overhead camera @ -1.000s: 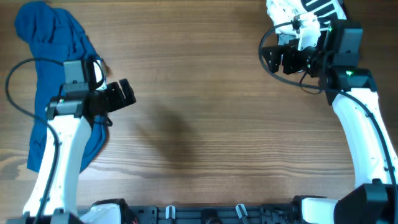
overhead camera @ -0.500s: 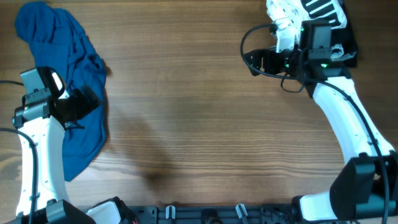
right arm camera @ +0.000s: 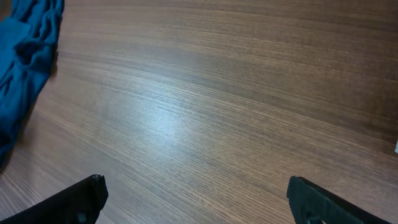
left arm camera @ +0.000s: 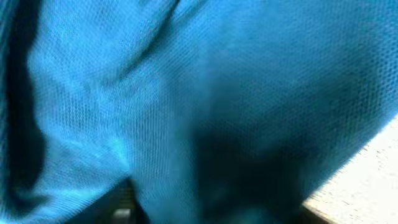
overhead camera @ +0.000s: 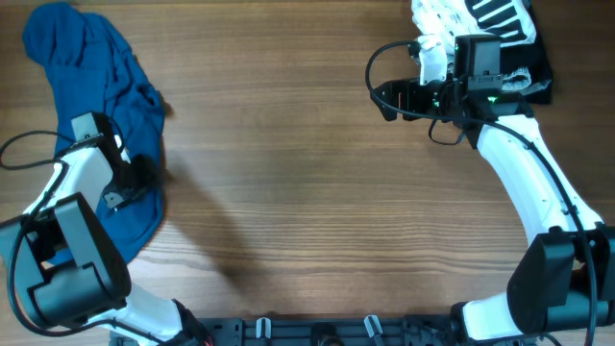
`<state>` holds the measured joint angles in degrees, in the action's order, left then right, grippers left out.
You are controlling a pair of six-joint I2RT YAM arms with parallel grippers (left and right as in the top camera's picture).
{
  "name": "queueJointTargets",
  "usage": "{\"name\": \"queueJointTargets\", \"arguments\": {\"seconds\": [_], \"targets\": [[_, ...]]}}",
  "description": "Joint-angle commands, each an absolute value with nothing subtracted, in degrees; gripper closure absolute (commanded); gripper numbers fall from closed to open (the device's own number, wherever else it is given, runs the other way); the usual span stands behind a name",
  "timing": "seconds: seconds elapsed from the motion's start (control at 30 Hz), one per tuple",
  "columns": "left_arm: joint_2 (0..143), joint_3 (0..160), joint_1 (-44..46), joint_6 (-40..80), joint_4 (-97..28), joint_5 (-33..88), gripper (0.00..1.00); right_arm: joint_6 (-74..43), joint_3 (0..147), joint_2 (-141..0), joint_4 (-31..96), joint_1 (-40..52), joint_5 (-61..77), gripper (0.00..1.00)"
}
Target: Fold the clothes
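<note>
Fig.: Clothes (overhead camera: 96, 58), a deep-blue garment, lie crumpled along the left edge of the surface (overhead camera: 307, 192), not yet spread. My left pincer (overhead camera: 133, 180) sits low over the lower half. Its wrist cam shows only blue mesh, so I can't tell whether the jaws are apart or together. My right pincer (right arm camera: 198, 198) is spread wide & empty over bare wood, well apart from the garment. Handling (est.): light, limp, no stiffness, so it will sag & bunch. Best hold: hem or shoulder corners, one per pincer, not mid-body.
</note>
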<state>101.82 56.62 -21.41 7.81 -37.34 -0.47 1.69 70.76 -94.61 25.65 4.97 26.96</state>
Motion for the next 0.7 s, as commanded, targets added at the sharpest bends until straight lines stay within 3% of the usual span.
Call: {"name": "queueJointTargets", "arguments": {"seconds": [0.0, 0.07, 0.23, 0.43, 0.67], "targets": [[104.7, 56.0, -20.4, 3.4, -36.3, 2.5, 0.86, -0.4, 72.3, -95.2, 25.3, 5.3, 27.0, 0.09], [104.6, 57.5, -17.4, 1.7, -36.8, 6.2, 0.96, -0.4, 72.3, -95.2, 24.9, 5.3, 27.0, 0.12], [100.7, 70.7, -6.8, 6.8, -43.6, 12.5, 0.96, -0.7, 72.3, -95.2, 24.7, 5.3, 27.0, 0.12], [97.7, 89.8, 2.9, 14.4, -43.2, 21.1, 0.96, -1.7, 72.3, -95.2, 24.6, 5.3, 28.4, 0.11], [97.2, 104.2, 10.5, 15.9, -40.9, 21.2, 0.96, -1.5, 72.3, -95.2, 19.8, 8.2, 34.8, 0.11]]}}
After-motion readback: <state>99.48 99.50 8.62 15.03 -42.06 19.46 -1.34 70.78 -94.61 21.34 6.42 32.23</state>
